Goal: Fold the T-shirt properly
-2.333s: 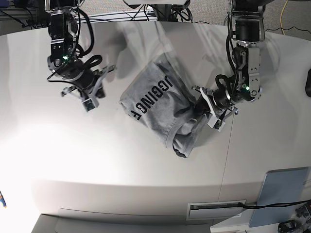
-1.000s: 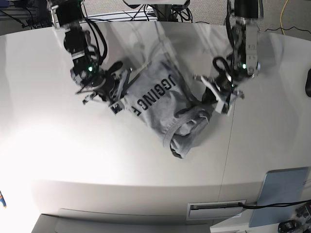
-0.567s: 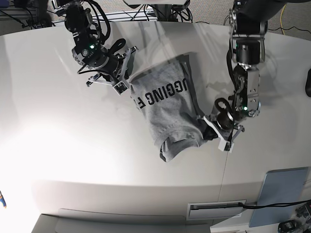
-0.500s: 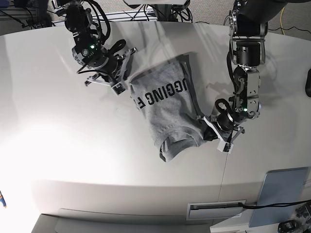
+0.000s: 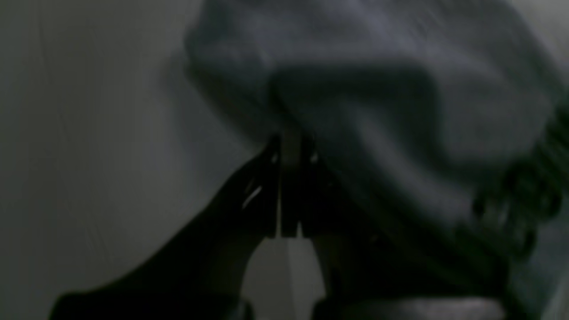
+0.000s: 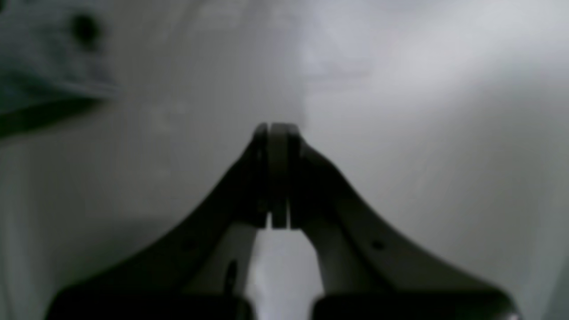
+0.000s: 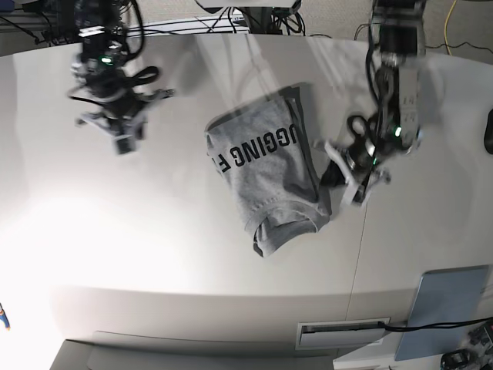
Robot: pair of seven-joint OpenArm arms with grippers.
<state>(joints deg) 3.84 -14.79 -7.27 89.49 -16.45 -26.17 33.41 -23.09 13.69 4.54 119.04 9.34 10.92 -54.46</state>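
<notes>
The grey T-shirt (image 7: 262, 166) lies in a folded bundle mid-table, its black block lettering facing up and a rumpled roll at its near end. My left gripper (image 7: 333, 171) is shut, with its tips above the shirt's right edge. In the left wrist view the left gripper (image 5: 291, 144) hangs above the blurred grey T-shirt (image 5: 400, 89) with shut jaws, and no pinched cloth shows. My right gripper (image 7: 123, 142) hangs shut over bare table, well left of the shirt. In the right wrist view the right gripper (image 6: 278, 129) has nothing between its fingers.
The white table (image 7: 154, 254) has a seam (image 7: 360, 254) running toward the front on the right. A blue-grey panel (image 7: 447, 308) sits at the front right corner. A dark object (image 7: 488, 131) is at the right edge, and cables (image 7: 254, 19) run along the back.
My right gripper has swung left, away from the shirt's upper left corner. My left gripper has moved up the shirt's right edge from the lower corner. The shirt has hardly moved.
</notes>
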